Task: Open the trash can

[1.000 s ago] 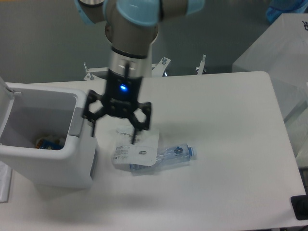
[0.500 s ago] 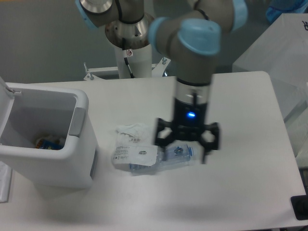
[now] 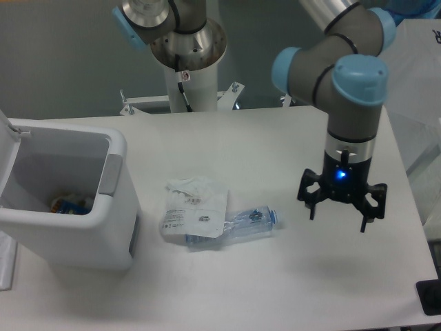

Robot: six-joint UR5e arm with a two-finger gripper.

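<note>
Fixed camera: trash can lower left of frame on desk, lid up, litter inside. Hand right of centre, fingers spread, holding nothing. Risk: sweep back left clips bottle or paper packet. Open room lower right; desk edge near.

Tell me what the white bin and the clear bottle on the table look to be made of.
White boxy trash can: looks like moulded plastic with a smooth, semi-matte finish, rounded corners and thick uniform walls. Crushed clear bottle: apparently thin transparent plastic, since the table shows through it and it is creased and glinting, with a blue cap end.
</note>
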